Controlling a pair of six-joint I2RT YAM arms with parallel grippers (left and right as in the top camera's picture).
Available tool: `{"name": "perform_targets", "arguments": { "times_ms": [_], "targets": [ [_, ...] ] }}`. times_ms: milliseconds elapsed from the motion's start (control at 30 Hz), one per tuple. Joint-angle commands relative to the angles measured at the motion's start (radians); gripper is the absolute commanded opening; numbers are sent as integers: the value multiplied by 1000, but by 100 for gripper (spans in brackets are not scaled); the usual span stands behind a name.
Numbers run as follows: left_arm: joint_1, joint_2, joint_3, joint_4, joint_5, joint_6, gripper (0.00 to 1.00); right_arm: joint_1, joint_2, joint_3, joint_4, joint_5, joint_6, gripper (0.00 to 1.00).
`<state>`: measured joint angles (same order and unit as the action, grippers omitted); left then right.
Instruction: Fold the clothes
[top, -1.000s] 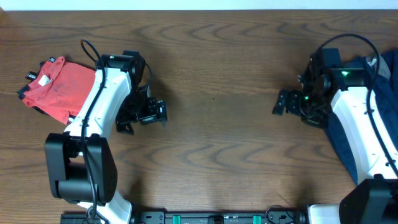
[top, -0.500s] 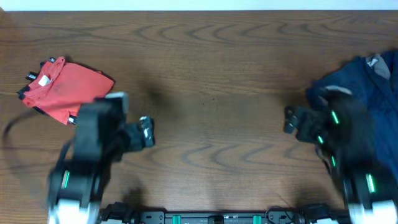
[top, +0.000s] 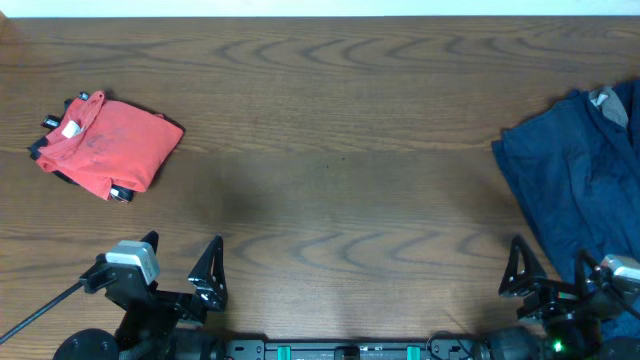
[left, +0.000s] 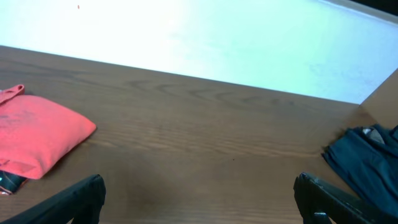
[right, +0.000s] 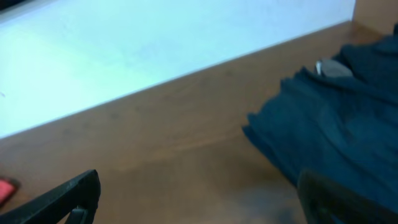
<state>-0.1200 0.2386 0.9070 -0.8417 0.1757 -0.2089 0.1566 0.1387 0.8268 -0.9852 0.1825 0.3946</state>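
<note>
At the bottom edge of the overhead view, the left gripper (top: 182, 262) sits in the lower left corner with its jaws wide apart and nothing between them. The right gripper (top: 548, 262) sits in the lower right corner, its jaws likewise spread and holding nothing. Both wrist views agree (in each, a black finger (left: 78, 198) shows in either bottom corner with only wood between). Past the grippers the table (top: 340, 200) is dark brown wood with a wavy grain. At the right edge of the frame lies the navy shirt (top: 585, 190), loose and rumpled. It runs from the upper right down beside the right gripper and past the frame edge, with a pale label (top: 602, 98) at its top end. In the upper left, well apart from the left gripper, the red shirt (top: 110, 145) lies as a compact folded bundle flat on the wood. Bits of black cloth (top: 120, 193) show at its lower and left edges. Farthest off, a pale wall (top: 320, 7) runs along the top of the frame.
</note>
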Motion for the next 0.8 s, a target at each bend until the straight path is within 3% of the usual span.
{"name": "perform_targets", "arguments": {
  "times_ms": [0,200,633,767],
  "targets": [
    [-4,-4,-10,-5,-12,6,98,14,-2,-12,-63,16,12,99],
    [-4,-4,-10,-80,-12,6,98,14,-2,-13,-242,16,15,99],
    [-4,-4,-10,-296,-12,6,98,-8,-29,-23,-220,31,25,99],
    [-4,-4,-10,-349,-12,6,98,-76,-104,-98,-134,5,-61,99]
  ]
}}
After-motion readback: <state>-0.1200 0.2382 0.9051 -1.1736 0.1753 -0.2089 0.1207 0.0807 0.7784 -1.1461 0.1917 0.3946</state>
